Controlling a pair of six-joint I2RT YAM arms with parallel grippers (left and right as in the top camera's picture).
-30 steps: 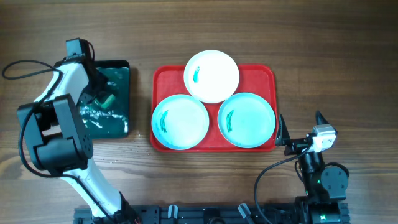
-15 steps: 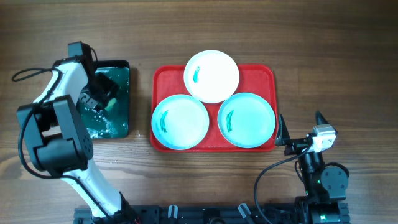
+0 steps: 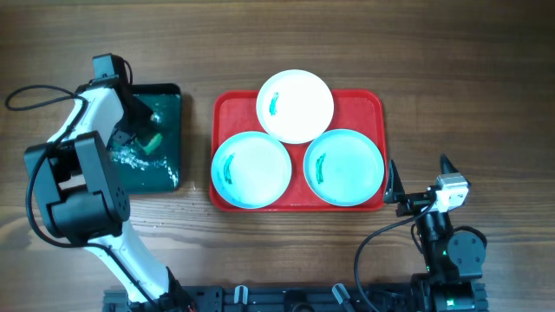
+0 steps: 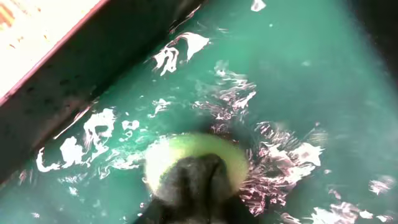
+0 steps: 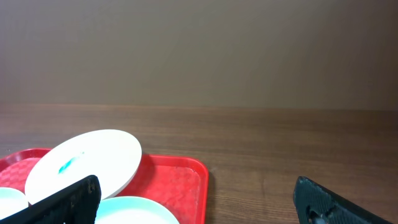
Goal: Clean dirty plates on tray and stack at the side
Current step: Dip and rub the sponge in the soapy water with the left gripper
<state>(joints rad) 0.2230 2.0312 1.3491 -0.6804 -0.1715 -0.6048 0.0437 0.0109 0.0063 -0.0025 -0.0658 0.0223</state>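
Touching a round green sponge, the left pincer sits in the wet dark green narrow tray; the right pincer gapes open beside the large red rectangular plastic tray.

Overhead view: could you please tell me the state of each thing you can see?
white plate: green-smeared, propped on both turquoise plates
left turquoise plate: green-smeared, on tray
right turquoise plate: green-smeared, on tray
red tray: holds all three plates
dark green tray: holds water
green sponge: touched, in the water
left gripper: opening on green sponge
right gripper: open, empty
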